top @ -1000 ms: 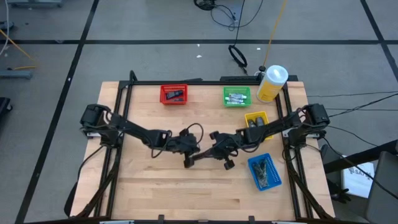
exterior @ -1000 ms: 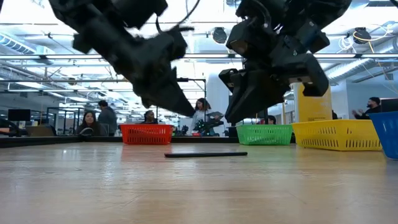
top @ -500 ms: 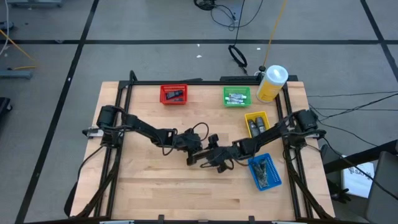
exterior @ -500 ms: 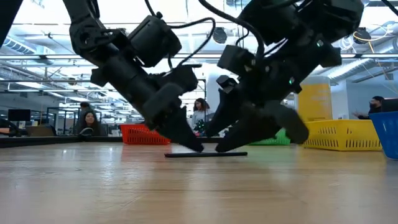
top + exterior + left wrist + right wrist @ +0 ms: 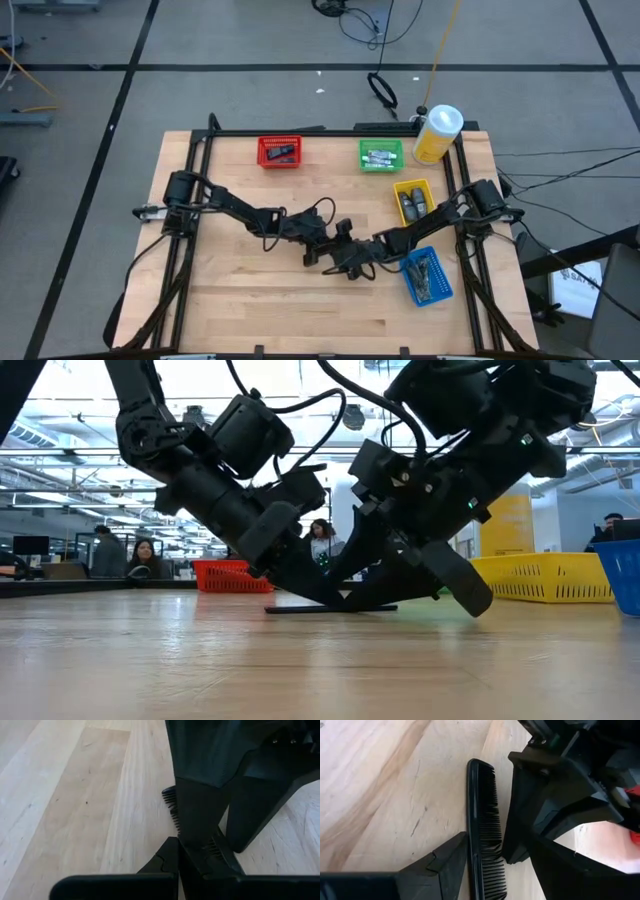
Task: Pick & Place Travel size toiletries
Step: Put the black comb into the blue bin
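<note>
Arms meet at the table's (image 5: 240, 290) middle in the high view, left gripper (image 5: 318, 250) and right gripper (image 5: 345, 262) nearly touching. Low view: both tips down at a flat black comb (image 5: 330, 608) lying on the wood. Left wrist view: left fingers pressed together beside the comb's teeth. Right wrist view: right fingers (image 5: 445, 862) spread, straddling the comb.

The table (image 5: 240, 290) was pale, smooth wood with visible grain. A black comb (image 5: 485, 825) looked like shiny plastic, finely toothed. The red bin (image 5: 279, 151), green bin (image 5: 381, 155), yellow bin (image 5: 545, 577) and blue bin (image 5: 425, 277) appeared to be slotted, basket-like plastic. The gripper fingers (image 5: 445, 865) were dark and matt.
</note>
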